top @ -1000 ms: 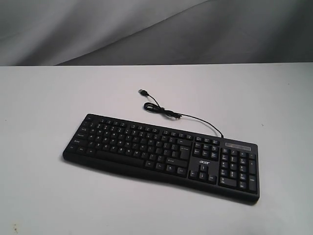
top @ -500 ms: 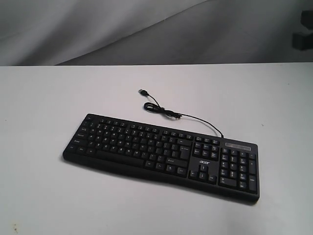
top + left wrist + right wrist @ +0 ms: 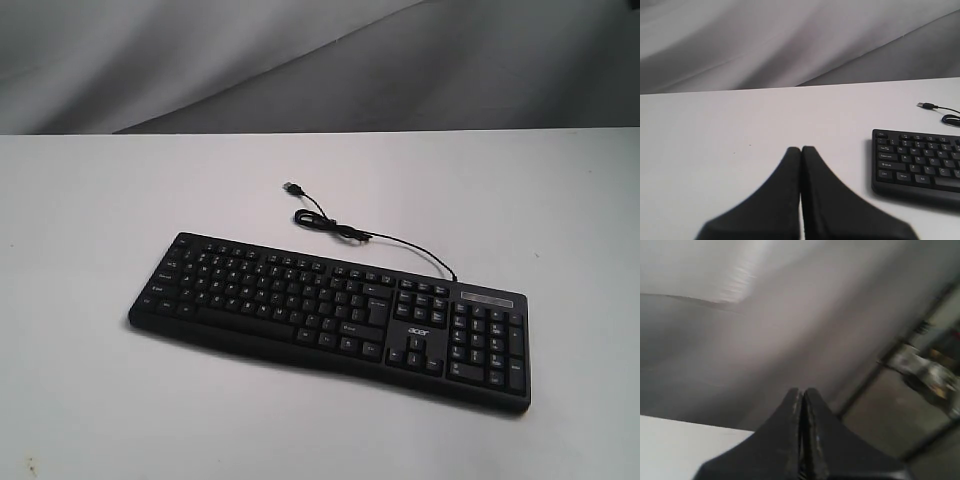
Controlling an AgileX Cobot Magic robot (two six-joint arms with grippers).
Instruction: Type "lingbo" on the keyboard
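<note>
Black and wide, the keyboard [image 3: 330, 315] lies flat near the middle of the white table [image 3: 90, 200], a bit slanted. Its thin cable [image 3: 385, 240] curls away behind it. The left gripper [image 3: 801, 150] has its 2 fingers pressed together on nothing, apart from the keyboard. The right gripper [image 3: 801, 391] is pressed closed too, pointing at the grey cloth [image 3: 740, 340].

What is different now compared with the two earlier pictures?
A dark piece, probably part of the right arm, showed at the upper right edge of the exterior view half a second ago; now it is gone. The keyboard and its USB cable lie unchanged. Nothing was grasped.
</note>
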